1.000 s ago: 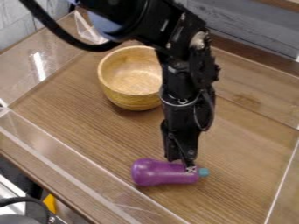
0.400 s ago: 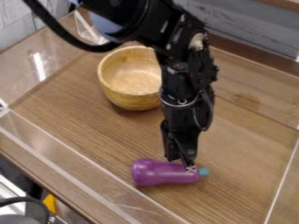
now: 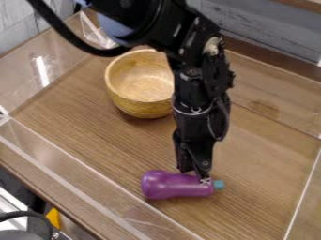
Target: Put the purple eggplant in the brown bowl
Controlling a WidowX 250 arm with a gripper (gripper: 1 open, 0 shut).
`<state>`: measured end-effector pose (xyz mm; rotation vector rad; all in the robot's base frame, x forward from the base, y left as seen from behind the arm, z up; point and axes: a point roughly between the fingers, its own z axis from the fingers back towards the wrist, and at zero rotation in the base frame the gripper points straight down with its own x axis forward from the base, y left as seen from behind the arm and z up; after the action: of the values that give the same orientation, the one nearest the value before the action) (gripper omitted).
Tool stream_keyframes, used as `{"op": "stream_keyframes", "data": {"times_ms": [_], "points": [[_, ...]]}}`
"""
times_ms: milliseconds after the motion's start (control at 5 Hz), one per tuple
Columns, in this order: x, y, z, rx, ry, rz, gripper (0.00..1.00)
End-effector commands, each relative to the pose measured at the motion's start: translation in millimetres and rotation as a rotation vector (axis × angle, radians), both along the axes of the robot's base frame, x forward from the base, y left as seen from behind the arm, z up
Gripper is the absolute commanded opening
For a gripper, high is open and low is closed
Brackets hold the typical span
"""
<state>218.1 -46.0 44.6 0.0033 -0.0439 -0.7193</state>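
Note:
The purple eggplant (image 3: 172, 185) lies on its side on the wooden table near the front edge, its light teal stem cap (image 3: 217, 186) pointing right. My gripper (image 3: 196, 172) comes straight down onto its stem end, fingers shut and touching the eggplant near the cap. Whether the eggplant is truly pinched cannot be told; it still rests on the table. The brown bowl (image 3: 141, 84) stands empty at the back left, well apart from the eggplant, with the black arm rising just to its right.
Clear plastic walls (image 3: 51, 150) border the wooden table (image 3: 264, 122) on the left and front. A black cable (image 3: 63, 33) loops above the bowl at the upper left.

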Motion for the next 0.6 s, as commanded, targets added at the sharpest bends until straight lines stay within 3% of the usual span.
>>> {"op": "stream_keyframes", "data": {"times_ms": [0, 400], "points": [[7.6, 2.0, 4.9, -0.002, -0.030, 0.012, 0.00], [7.9, 2.8, 3.3, -0.002, -0.028, 0.019, 0.00]]}}
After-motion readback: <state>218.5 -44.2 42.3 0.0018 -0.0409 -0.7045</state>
